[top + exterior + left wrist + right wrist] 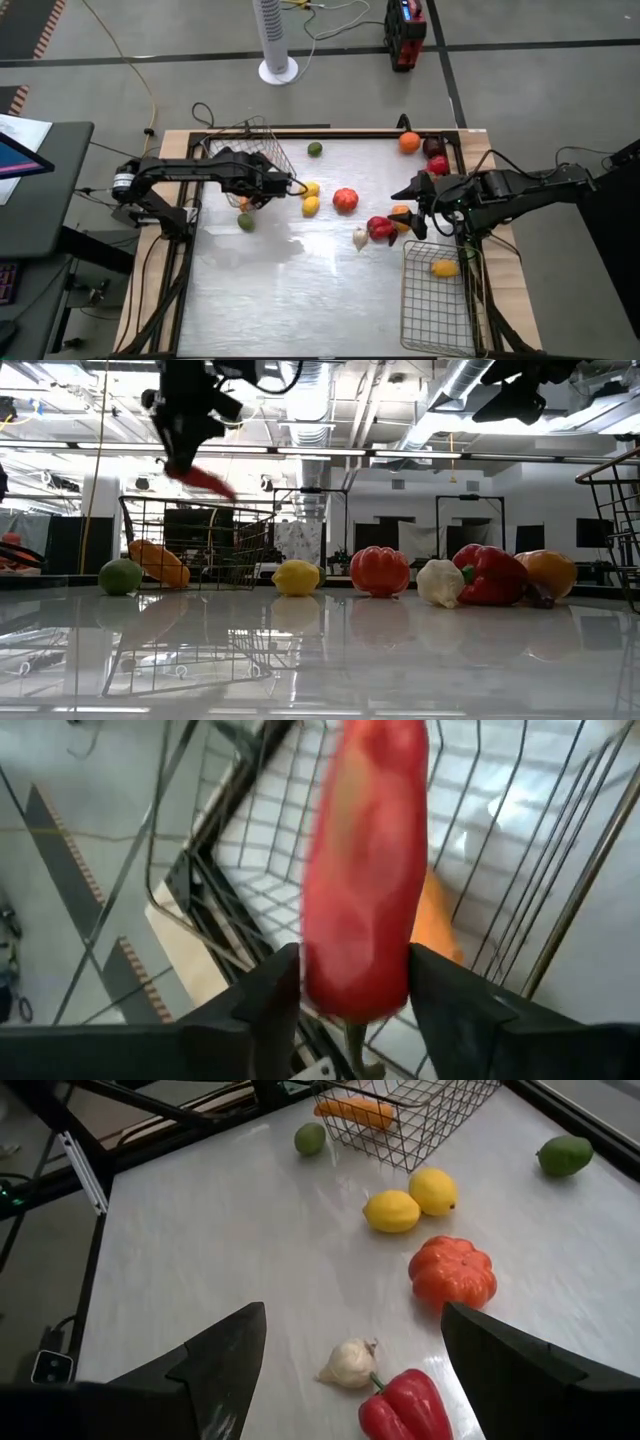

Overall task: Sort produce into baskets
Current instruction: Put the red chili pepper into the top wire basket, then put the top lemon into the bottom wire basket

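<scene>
Left gripper (345, 985) holds a red chili (365, 870) above the basket (262, 150) at upper left, while right gripper (350, 1370) hangs wide

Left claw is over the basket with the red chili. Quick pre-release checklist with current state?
1. Red chili between the left claw's fingers: ok.
2. Left claw above the left basket, not the table: ok, judged from the high and left wrist views.
3. Landing spot: a carrot already lies in the basket below; some room beside it: ok.
4. Grip firm: cannot tell; the chili looks blurred.
5. Right claw clear of the left basket, open over the red pepper and garlic: ok.
</scene>
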You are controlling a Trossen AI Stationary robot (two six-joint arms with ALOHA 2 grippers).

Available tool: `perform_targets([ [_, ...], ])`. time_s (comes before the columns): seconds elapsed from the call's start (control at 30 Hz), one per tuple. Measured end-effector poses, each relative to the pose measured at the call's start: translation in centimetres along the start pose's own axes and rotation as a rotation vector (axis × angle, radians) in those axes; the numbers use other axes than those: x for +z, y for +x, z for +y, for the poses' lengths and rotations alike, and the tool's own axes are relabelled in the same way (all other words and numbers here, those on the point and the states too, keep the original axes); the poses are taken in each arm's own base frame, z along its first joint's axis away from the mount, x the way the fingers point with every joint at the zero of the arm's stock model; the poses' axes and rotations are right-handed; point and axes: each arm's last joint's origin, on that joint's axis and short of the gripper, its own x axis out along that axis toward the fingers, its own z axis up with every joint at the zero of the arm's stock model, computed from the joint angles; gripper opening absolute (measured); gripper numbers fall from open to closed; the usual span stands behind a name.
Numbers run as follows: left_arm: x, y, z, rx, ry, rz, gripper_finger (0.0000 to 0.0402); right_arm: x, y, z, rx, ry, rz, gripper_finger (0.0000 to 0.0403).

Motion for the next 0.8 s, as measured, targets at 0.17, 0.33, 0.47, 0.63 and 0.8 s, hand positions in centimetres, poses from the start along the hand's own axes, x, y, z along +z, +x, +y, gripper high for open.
perform_targets([
  [0.17,-0.7,0.6,0.1,0.008,0.021,0.019,0.0232,0.0,0.0,0.0,0.000,0.011,0.000,0.0329],
  [0.33,-1.3,-0.6,1.4,-0.058,-0.023,-0.098,0.0257,0.2,0.6,-0.4,-0.027,0.028,0.003,0.0329],
  [0.47,-2.4,-1.8,3.0,-0.191,-0.041,-0.282,0.0253,1.0,2.3,-0.9,-0.050,0.062,-0.008,0.0329],
  [0.63,-4.8,-1.4,4.5,-0.394,-0.059,-0.448,0.0245,2.5,5.8,-1.7,-0.073,0.121,-0.078,0.0329],
  [0.8,-6.1,-0.8,4.6,-0.619,-0.083,-0.575,0.0245,4.1,9.1,-3.0,-0.082,0.322,-0.202,0.0329],
])
